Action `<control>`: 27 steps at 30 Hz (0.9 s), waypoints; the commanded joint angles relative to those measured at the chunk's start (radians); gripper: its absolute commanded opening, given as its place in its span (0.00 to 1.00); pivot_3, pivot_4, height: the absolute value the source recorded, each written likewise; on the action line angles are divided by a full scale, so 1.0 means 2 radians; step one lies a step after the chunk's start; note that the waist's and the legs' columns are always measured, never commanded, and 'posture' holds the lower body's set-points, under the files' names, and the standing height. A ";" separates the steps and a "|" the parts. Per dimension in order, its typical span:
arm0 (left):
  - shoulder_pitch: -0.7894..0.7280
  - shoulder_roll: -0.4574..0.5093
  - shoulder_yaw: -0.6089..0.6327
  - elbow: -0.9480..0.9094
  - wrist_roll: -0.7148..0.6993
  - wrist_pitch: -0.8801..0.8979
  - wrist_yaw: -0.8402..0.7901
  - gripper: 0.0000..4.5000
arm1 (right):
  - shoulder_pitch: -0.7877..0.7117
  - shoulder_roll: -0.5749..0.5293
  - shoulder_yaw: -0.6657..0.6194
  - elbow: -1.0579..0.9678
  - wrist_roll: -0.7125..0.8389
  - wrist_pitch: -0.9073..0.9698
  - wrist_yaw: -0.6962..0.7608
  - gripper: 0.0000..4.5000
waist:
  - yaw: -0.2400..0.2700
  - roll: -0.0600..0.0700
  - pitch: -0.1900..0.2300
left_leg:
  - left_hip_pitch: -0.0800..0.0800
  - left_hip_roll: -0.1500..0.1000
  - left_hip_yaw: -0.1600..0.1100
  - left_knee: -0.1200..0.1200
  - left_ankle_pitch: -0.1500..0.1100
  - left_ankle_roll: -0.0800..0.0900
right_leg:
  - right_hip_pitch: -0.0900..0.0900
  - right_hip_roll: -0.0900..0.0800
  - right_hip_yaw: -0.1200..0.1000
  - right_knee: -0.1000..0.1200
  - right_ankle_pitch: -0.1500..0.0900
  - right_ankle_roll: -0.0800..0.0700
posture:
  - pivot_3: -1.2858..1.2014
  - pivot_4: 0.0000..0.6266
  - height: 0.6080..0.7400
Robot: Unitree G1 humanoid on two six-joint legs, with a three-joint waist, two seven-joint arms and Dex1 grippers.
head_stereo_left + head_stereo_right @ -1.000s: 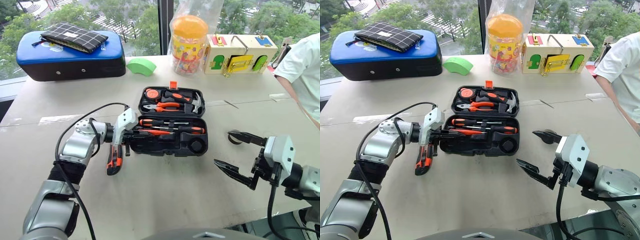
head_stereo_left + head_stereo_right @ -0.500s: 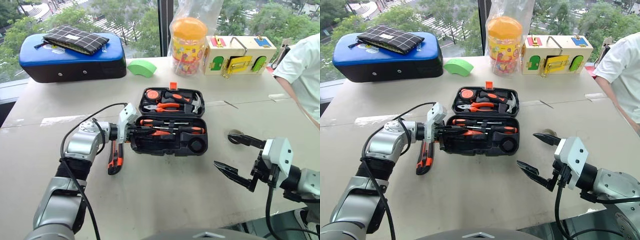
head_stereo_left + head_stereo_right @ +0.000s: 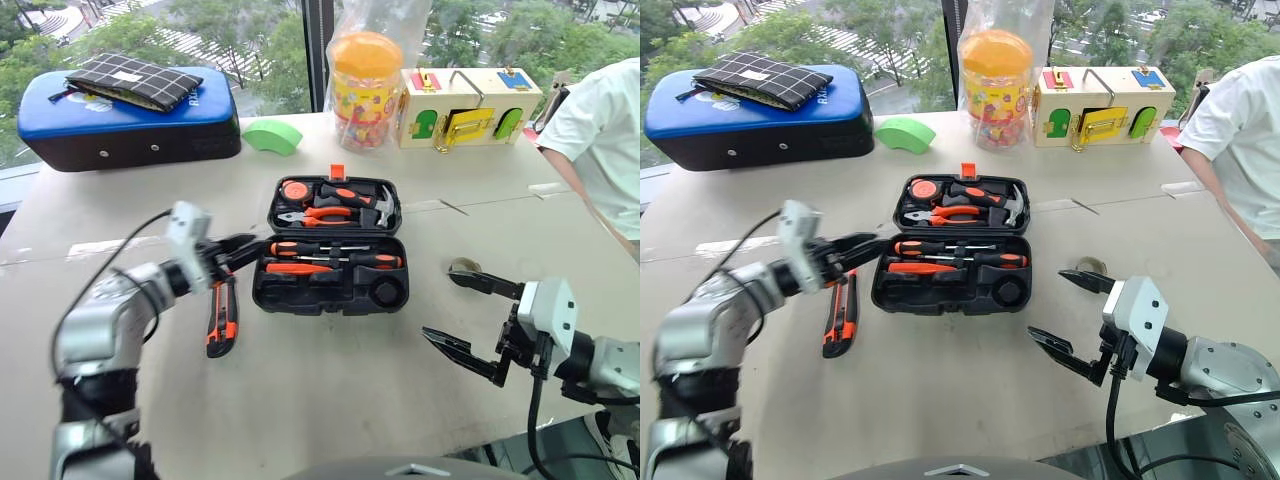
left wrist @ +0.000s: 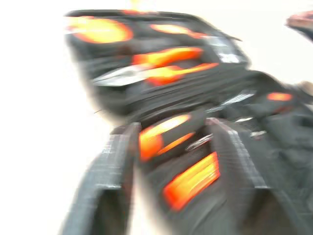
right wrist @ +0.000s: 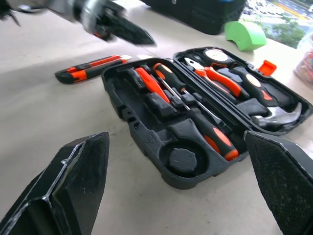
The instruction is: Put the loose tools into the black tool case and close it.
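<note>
The black tool case (image 3: 330,292) lies open at the table's middle. Its lower half holds two screwdrivers (image 3: 375,260) and a slim orange tool (image 3: 298,268); pliers, a hammer and a tape measure sit in the lid. The utility knife (image 3: 222,318) lies on the table left of the case. My left gripper (image 3: 245,257) hovers open just off the case's left end, above the knife, holding nothing. My right gripper (image 3: 440,303) stands wide open and empty to the right of the case. The small dark tape roll (image 3: 464,266) rests on the table just behind its far finger.
At the back left stands a blue-topped case (image 3: 130,125) with a checked pouch on it. A green piece (image 3: 272,136), an orange-lidded jar (image 3: 368,75) and a wooden latch box (image 3: 470,105) line the back. A person's white sleeve (image 3: 600,130) is at the right.
My left gripper has drawn back leftwards from the case's left end and opened; the slim orange tool stays in the case. The right gripper kept still. The camera shifted slightly.
</note>
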 commanded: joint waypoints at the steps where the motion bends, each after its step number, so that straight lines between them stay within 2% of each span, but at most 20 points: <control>1: 0.046 -0.014 0.044 -0.101 -0.014 0.047 0.073 0.93 | -0.021 0.001 0.008 0.007 0.002 -0.020 0.018 1.00 | 0.007 -0.001 0.000 | 0.000 0.000 0.000 0.000 0.000 0.000 | 0.000 0.000 0.000 0.000 -0.001 -0.002 | 0.52 0.24 1.00; 2: 0.076 -0.027 0.050 -0.134 -0.010 0.056 0.094 0.98 | -0.030 -0.001 0.011 0.012 0.007 -0.021 0.028 1.00 | 0.010 -0.001 0.000 | 0.000 0.000 0.000 0.001 0.000 0.000 | 0.000 0.000 0.000 0.000 -0.001 -0.002 | 0.52 0.24 1.00; 5: 0.153 -0.057 0.036 -0.202 0.016 0.065 0.149 0.98 | -0.050 -0.008 0.016 0.030 0.012 -0.024 0.052 1.00 | 0.011 -0.001 0.000 | 0.000 -0.001 0.001 0.001 -0.001 -0.001 | 0.000 -0.001 0.000 0.000 -0.001 -0.002 | 0.52 0.24 1.00; 12: 0.212 -0.113 -0.033 -0.234 0.083 0.060 0.253 0.98 | -0.062 -0.016 0.005 0.043 0.020 -0.023 0.073 1.00 | 0.019 -0.001 0.000 | 0.000 0.000 0.001 0.001 -0.001 -0.002 | 0.001 0.000 0.000 0.000 -0.001 -0.002 | 0.52 0.24 1.00; 14: 0.224 -0.123 -0.050 -0.226 0.091 0.046 0.258 0.87 | -0.060 -0.019 0.002 0.043 0.021 -0.022 0.076 1.00 | 0.018 0.000 0.000 | 0.000 0.000 0.002 0.001 -0.001 -0.002 | 0.001 0.000 0.001 -0.001 -0.001 -0.002 | 0.52 0.24 1.00; 15: 0.228 -0.129 -0.057 -0.223 0.093 0.036 0.258 0.84 | -0.060 -0.020 0.000 0.043 0.022 -0.021 0.077 1.00 | 0.017 0.000 0.000 | 0.000 0.000 0.002 0.001 -0.001 -0.002 | 0.001 0.000 0.001 -0.001 -0.001 -0.002 | 0.52 0.24 1.00; 18: 0.238 -0.140 -0.066 -0.211 0.095 0.009 0.252 0.54 | -0.056 -0.022 -0.005 0.042 0.023 -0.020 0.077 1.00 | 0.018 0.000 0.000 | 0.000 0.000 0.002 0.001 -0.002 -0.002 | 0.001 0.000 0.001 -0.001 -0.001 -0.002 | 0.52 0.24 1.00; 20: 0.242 -0.143 -0.062 -0.199 0.087 -0.022 0.233 0.37 | -0.053 -0.023 -0.008 0.040 0.023 -0.020 0.075 1.00 | 0.018 0.000 0.000 | 0.000 0.000 0.002 0.001 -0.002 -0.002 | 0.001 -0.001 0.001 -0.001 -0.001 -0.002 | 0.52 0.24 1.00; 22: 0.226 -0.137 -0.038 -0.182 0.068 -0.083 0.193 0.37 | -0.049 -0.022 -0.011 0.037 0.024 -0.019 0.069 1.00 | 0.019 0.000 0.000 | 0.000 0.000 0.002 0.001 -0.002 -0.002 | 0.001 -0.001 0.001 -0.001 -0.001 -0.002 | 0.52 0.24 1.00; 24: 0.190 -0.123 -0.005 -0.162 0.015 -0.103 0.142 0.37 | -0.042 -0.020 -0.015 0.033 0.022 -0.019 0.062 1.00 | 0.020 0.000 0.000 | 0.000 0.000 0.002 0.001 -0.002 -0.002 | 0.000 -0.001 0.001 -0.001 -0.001 -0.002 | 0.52 0.24 1.00; 27: 0.115 -0.026 -0.033 -0.107 -0.021 -0.125 -0.019 0.37 | -0.027 -0.015 -0.025 0.024 0.023 -0.019 0.050 1.00 | 0.024 -0.001 0.001 | -0.001 0.000 0.001 0.002 -0.002 -0.002 | 0.000 0.000 -0.001 -0.001 -0.001 -0.002 | 0.52 0.24 1.00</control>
